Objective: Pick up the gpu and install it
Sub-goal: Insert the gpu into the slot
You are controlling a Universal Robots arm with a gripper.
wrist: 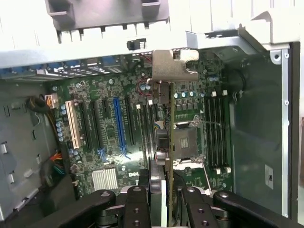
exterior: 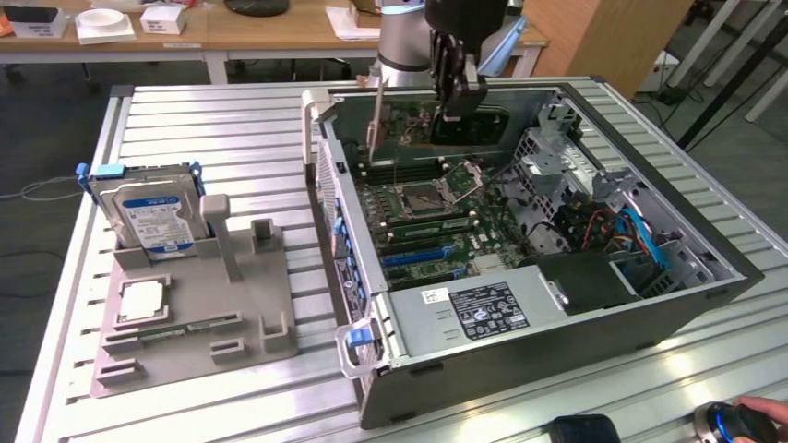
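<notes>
Exterior view: jaws clenched on the gpu (wrist: 165,142), held above the motherboard (exterior: 431,212) at the open case's (exterior: 689,268) 12 o'clock end, hard drive (exterior: 154,217) at 9 o'clock on the counter (exterior: 221,120).

gpu (wrist: 167,118): dark board, as I see it edge-on
bracket (wrist: 172,66): plain silver
gripper (wrist: 161,192): black, the jaws too
motherboard (exterior: 431,212): green, I'd say dotted with small silver and black parts
long slot (wrist: 118,123): bright blue
outer slot (wrist: 73,123): cream-white
case (exterior: 591,323): dark grey outside, lighter grey metal inside
power supply label (exterior: 493,309): black with white print
cables (exterior: 647,235): blue, some orange beside them
hard drive (exterior: 154,217): silver, blue-and-white label
drive caddy (exterior: 105,173): blue
fixture (exterior: 234,305): flat grey
desk (exterior: 209,129): silver, I read lengthwise grooved stripes
arm (exterior: 400,37): silver-grey
</notes>
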